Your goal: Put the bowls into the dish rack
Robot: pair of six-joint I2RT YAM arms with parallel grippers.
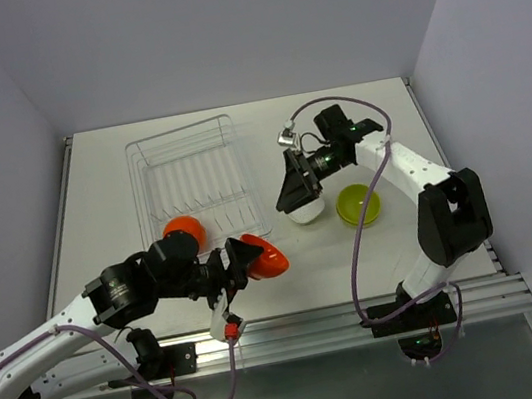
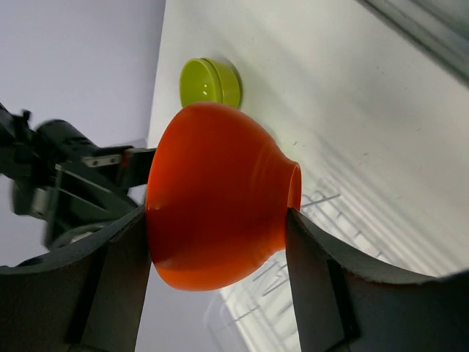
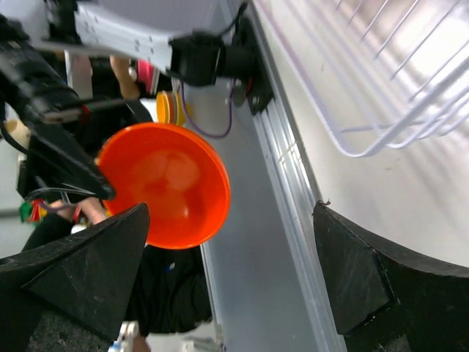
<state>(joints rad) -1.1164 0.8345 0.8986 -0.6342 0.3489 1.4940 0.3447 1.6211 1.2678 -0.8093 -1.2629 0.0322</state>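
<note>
Your left gripper [image 1: 243,259] pinched an orange bowl [image 1: 268,259] low in the top view, just off the lower right corner of the dish rack [image 1: 189,161] (a second orange bowl [image 1: 182,231] sat inside). Your right gripper [image 1: 298,194] hung spread wide over the white bowl [image 1: 307,213], with the green bowl [image 1: 358,205] beside it.

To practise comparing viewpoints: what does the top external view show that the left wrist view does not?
Only overhead: a white plastic bowl beneath the right arm's open jaws; an orange-red plastic bowl in the silvery wire dish rack. Only left wrist: the foot ring of the held orange-red bowl, close up between the left jaws. Both: that held bowl, the rack, a lime green plastic bowl.
</note>
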